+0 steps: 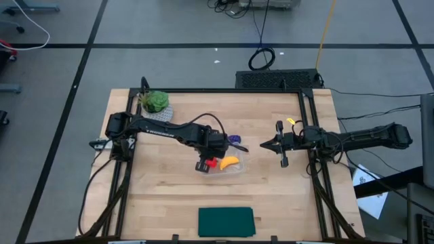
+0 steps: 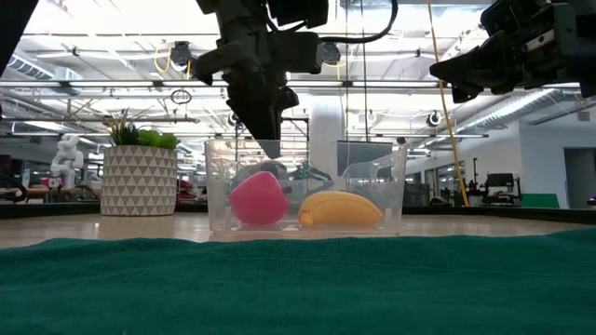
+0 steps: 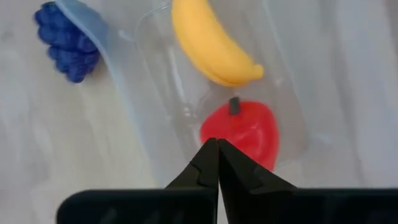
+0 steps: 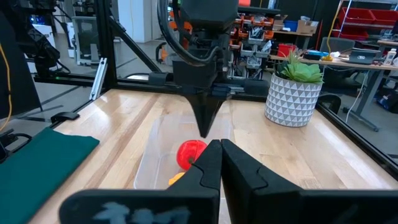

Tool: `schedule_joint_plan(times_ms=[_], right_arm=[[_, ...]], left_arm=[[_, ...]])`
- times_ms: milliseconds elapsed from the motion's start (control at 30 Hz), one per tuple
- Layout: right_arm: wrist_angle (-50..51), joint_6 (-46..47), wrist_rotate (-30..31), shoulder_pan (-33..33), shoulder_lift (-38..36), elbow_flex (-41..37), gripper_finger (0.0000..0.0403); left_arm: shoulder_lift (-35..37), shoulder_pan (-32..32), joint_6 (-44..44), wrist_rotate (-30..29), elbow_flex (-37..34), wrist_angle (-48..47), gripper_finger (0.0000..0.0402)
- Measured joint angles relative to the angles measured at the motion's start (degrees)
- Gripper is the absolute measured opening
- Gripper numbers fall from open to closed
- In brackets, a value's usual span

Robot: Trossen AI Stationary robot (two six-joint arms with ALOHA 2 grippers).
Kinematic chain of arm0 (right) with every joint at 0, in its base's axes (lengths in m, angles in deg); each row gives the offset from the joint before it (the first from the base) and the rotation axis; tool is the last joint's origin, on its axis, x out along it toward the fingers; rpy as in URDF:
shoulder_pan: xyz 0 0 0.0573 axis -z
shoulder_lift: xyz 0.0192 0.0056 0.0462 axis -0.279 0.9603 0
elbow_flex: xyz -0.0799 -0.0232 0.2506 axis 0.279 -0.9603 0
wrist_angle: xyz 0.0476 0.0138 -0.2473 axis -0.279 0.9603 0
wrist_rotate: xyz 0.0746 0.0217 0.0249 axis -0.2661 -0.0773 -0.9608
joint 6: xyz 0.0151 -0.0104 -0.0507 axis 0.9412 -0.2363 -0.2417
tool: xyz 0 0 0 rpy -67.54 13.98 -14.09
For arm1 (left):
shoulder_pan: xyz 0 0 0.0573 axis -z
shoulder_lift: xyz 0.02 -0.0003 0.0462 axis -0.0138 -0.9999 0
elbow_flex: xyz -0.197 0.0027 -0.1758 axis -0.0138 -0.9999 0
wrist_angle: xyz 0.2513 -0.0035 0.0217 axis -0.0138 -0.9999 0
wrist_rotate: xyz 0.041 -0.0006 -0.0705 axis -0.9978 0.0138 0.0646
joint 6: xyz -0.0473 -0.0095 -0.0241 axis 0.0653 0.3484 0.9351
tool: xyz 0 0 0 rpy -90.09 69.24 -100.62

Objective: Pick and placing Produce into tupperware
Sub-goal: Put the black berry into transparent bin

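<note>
The clear tupperware [image 1: 239,168] sits mid-table, and inside it lie the round red fruit [image 3: 245,130] and the yellow banana [image 3: 211,46], side by side on its floor [image 2: 391,219]. The dark purple lumpy piece [image 3: 65,40] rests on the wood just outside the container's far wall [image 1: 236,140]. My left gripper [image 3: 217,155] is shut and points down, its tips just inside the rim above the red fruit [image 2: 256,200], touching nothing. My right gripper [image 4: 219,149] is shut and hovers to the right of the container [image 1: 268,144], above the table.
A green plant in a white patterned pot [image 1: 154,102] stands at the table's far-left corner. A dark green flat rectangle [image 1: 226,221] lies at the near edge. Bare wood surrounds the container. Black frame rails run along the table's left and right sides.
</note>
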Motion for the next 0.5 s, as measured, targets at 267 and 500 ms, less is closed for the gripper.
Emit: schedule_joint_plan(times_ms=[267, 500], right_arm=[[0.0, 0.0, 0.0, 0.0, 0.0, 0.0, 0.0000], [-0.2, 0.0, 0.0, 0.0, 0.1, 0.0, 0.0000]], left_arm=[[2.7, 0.1, 0.0, -5.1, -0.1, -4.5, 0.0002], [8.1, 0.1, 0.7, -5.1, -0.1, -4.5, 0.0002]])
